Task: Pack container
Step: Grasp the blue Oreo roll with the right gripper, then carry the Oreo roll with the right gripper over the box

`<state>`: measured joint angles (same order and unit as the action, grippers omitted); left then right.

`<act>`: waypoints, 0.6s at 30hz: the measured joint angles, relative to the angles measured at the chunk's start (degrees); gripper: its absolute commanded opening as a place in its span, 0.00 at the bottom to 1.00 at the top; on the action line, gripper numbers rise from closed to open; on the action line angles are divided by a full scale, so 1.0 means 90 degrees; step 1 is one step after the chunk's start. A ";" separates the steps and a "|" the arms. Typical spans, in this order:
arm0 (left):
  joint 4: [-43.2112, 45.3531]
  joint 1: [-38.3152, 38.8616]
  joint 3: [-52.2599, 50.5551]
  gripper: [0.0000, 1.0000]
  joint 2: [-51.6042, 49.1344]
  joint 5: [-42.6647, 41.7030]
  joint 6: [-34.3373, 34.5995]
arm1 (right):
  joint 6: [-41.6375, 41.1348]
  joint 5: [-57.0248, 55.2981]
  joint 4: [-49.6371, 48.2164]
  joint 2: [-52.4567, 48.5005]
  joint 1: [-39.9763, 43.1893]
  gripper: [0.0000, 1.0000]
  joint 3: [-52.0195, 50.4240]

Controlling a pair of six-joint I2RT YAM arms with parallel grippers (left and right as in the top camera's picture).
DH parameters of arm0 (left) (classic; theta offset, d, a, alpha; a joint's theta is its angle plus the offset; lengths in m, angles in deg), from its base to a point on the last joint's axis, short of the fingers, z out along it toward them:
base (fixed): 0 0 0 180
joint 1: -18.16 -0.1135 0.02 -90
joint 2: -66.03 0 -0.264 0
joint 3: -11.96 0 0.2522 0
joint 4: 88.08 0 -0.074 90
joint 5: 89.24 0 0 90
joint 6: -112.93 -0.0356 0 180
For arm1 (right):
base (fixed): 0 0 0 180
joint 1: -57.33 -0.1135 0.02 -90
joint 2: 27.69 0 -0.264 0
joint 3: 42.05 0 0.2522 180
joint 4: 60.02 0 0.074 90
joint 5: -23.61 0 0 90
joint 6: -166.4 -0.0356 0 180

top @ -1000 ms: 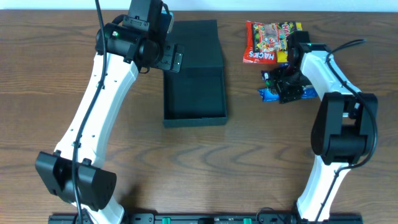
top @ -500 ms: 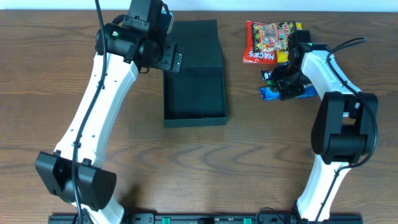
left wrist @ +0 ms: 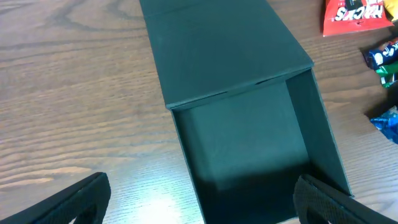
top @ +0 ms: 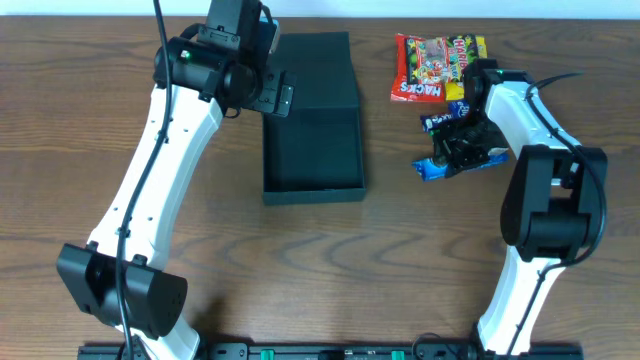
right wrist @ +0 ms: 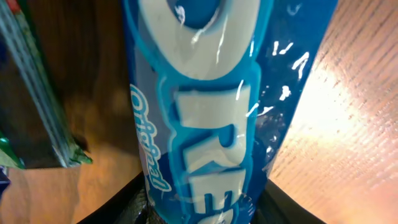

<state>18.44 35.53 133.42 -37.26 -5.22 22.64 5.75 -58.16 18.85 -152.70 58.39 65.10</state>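
Sitting on counter, centre: container, flap lid laid back. Over it left pincer gapes wide, holding nothing. Right pincer clamps blue "OREO Original" packet, which slewed since a second ago. Red bag reads "…ACKS".

Overhead stares straight down at the whole table. Left wrist looks down close over the container, shared with overhead. Right wrist, pressed right against the blue packet.
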 measured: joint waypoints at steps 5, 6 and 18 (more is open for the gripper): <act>0.0000 0.0000 0.0000 0.96 0.0000 0.0000 0.0000 | 0.0296 0.0041 0.0034 0.0323 0.0000 0.45 -0.0002; 0.0000 0.0000 0.0000 0.95 0.0000 0.0000 0.0000 | 0.0367 0.0039 0.0032 0.0495 0.0000 0.44 -0.0002; 0.0187 -0.0202 0.0000 0.95 0.0000 0.0355 0.0005 | 0.0627 -0.0301 -0.0257 0.2531 -0.0789 0.45 0.0000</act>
<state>20.12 33.71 133.42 -37.26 -2.03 22.68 11.39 -60.87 16.53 -129.92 51.29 65.10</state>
